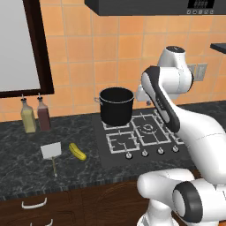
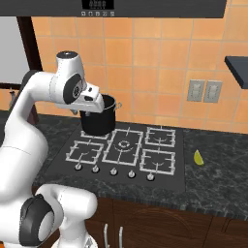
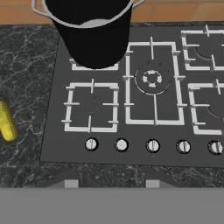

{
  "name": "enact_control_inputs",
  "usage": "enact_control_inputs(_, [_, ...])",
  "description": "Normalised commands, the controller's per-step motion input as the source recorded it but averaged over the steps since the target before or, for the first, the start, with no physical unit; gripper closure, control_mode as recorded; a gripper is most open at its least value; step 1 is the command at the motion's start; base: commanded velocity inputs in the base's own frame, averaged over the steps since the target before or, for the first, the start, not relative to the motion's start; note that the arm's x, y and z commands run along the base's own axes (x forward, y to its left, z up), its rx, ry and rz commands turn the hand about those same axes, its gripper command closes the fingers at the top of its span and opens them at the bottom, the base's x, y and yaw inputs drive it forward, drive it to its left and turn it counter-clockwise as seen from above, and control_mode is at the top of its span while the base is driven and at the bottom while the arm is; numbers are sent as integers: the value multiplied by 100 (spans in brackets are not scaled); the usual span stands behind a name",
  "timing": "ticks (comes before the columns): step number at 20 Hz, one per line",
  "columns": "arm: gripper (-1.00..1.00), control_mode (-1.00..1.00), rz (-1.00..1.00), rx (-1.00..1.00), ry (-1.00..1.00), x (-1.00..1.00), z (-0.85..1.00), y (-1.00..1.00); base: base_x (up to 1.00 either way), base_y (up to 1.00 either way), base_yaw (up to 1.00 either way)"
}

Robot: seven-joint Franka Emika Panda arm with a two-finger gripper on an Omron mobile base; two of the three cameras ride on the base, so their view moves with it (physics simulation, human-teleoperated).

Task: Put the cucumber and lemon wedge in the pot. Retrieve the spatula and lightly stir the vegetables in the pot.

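Matt black pot (image 1: 116,106) with grey metal rim stands on a speckled, stone-like counter (image 1: 26,154).

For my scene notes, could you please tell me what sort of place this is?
A rendered home kitchen, it seems: a gas cooktop with a black stockpot on a burner, set in a dark stone counter below an orange tiled wall.

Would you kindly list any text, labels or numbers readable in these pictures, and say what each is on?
None can be read.
Range hood display: pale digits, too small and blurred to make out.
Two bottles: no label visible.
Stove knobs: plain slot marks, no numbers.
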Motion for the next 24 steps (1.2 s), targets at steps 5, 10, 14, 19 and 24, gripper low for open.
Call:
enact_control_inputs(5, [-100,-100,-3,-4,0,-4,0,6,0,0,0])
enact_control_inputs(10, [-100,-100,-2,-33,-13,-14,0,-30,0,0,0])
enact_control_inputs(14, [-100,-100,-11,-31,-4,-11,-12,-86,0,0,0])
enact_control_inputs(19, [-100,-100,-17,-16,-1,0,-27,-100,0,0,0])
enact_control_inputs(24, [-100,-100,-17,-4,-1,0,-14,-100,0,0,0])
